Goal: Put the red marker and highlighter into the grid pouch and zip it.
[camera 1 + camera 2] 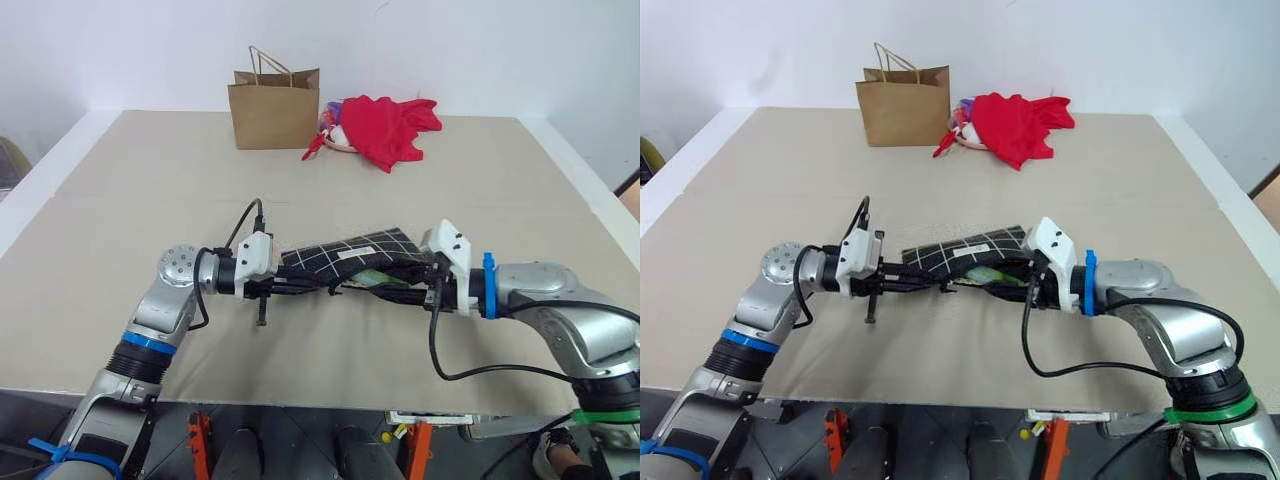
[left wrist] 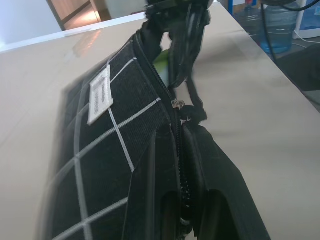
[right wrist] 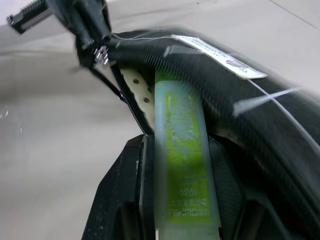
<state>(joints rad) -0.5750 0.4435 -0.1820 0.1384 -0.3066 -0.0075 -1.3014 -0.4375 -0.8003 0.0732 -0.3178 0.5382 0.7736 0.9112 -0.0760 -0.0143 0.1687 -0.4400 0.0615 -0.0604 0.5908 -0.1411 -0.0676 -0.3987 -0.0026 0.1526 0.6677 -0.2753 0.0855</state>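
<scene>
The grid pouch [image 1: 345, 252], black with white lines and a white label, hangs just above the table between both grippers. My left gripper [image 1: 285, 285] is shut on the pouch's left end, its fingers [image 2: 160, 200] pinching the zipper edge. The zipper pull [image 2: 176, 104] sits a short way along, and past it the mouth gapes open. My right gripper [image 3: 182, 165] is opening around the light-green highlighter [image 3: 182, 150], whose front end pokes into the open mouth at the pouch's right end. The red marker is out of view.
A brown paper bag [image 1: 273, 108] stands at the back of the beige table [image 1: 120, 200]. A crumpled red cloth [image 1: 385, 125] lies to its right over some small items. A black cable loops below my right wrist near the table's front edge.
</scene>
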